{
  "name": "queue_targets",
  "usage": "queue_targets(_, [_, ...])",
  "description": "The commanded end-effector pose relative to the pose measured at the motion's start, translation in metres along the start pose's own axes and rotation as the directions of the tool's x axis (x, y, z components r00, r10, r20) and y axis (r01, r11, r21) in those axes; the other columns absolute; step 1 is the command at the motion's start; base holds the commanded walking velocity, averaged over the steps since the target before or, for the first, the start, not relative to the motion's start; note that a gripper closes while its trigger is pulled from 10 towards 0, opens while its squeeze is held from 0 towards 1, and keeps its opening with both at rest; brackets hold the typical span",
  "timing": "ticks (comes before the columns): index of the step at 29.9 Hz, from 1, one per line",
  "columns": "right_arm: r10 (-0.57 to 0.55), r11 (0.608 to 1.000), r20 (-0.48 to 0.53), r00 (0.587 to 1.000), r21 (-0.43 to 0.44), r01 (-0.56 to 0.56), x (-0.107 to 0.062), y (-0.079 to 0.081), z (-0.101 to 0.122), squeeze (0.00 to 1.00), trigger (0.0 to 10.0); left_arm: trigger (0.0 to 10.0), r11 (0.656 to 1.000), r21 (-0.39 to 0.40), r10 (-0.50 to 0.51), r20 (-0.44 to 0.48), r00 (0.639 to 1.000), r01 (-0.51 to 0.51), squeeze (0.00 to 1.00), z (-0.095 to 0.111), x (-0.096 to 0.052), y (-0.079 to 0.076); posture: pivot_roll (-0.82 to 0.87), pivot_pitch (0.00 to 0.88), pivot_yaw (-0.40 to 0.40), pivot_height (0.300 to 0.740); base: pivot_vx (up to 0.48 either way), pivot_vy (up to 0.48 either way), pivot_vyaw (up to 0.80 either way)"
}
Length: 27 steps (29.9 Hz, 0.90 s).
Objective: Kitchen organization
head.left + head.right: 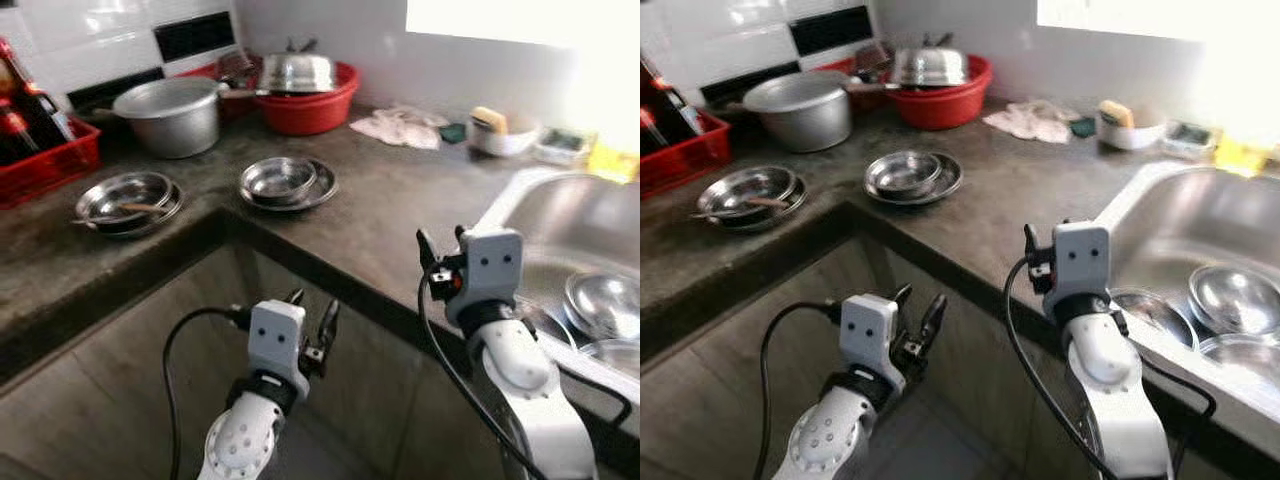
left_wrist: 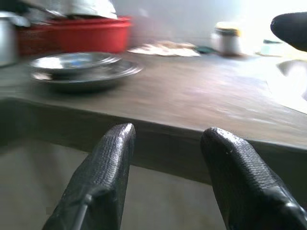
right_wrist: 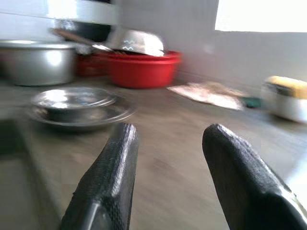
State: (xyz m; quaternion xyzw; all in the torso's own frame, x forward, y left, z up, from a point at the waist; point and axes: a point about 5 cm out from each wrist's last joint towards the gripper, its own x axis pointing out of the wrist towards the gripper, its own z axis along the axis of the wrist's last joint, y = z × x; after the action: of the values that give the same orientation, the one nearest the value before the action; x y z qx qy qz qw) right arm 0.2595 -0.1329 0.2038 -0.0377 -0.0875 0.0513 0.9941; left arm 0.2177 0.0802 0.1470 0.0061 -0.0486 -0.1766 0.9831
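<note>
The tub (image 1: 310, 105) and crate (image 1: 45, 165) are red. The counter (image 1: 380, 215) is dark grey. The bowls (image 1: 285, 182) are shiny silver. The wall tiles (image 1: 100, 40) are white with black.

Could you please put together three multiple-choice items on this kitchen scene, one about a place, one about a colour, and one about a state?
1. Where does the stack of steel plates nearest the counter corner sit?
A. In the sink
B. On the dark counter
C. Inside the red basin

2. What colour is the basin that holds the upturned steel bowl?
A. Red
B. Blue
C. Green

3. How does the left claw stand?
A. Shut on a spoon
B. Shut on a plate
C. Open, holding nothing

Answers:
1. B, the plates rest on the counter, left of the sink.
2. A, the basin at the back wall is plainly red.
3. C, the left wrist view shows both fingers apart with only the counter edge beyond them.
</note>
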Motion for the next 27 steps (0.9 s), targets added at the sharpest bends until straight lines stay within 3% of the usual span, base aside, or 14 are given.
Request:
queue_targets(1, [0.032, 0.999, 0.018, 0.999, 0.002, -0.032, 0.0016, 0.0078, 0.0035, 0.00, 10.0, 10.0, 1.000, 0.019, 0.013, -0.008, 1.000, -0.013, 0.00, -0.0005, -0.0013, 0.0041, 0.09, 0.059, -0.007, 0.740, 0.285, 0.000, 0.80])
queue_targets(3, [0.030, 1.000, 0.018, 0.999, 0.002, -0.030, 0.0022, 0.0079, 0.0035, 0.00, 10.0, 10.0, 1.000, 0.020, 0.013, -0.008, 1.000, -0.013, 0.00, -0.0007, -0.0010, 0.0044, 0.09, 0.055, -0.008, 0.740, 0.281, 0.000, 0.80])
queue_targets(27, [0.022, 0.999, 0.001, 1.000, 0.028, -0.022, 0.0106, 0.0058, 0.0015, 0.00, 10.0, 10.0, 1.000, 0.020, 0.021, -0.003, 1.000, -0.021, 0.00, -0.0017, 0.0014, 0.0073, 0.08, 0.059, -0.007, 0.740, 0.330, 0.000, 0.00])
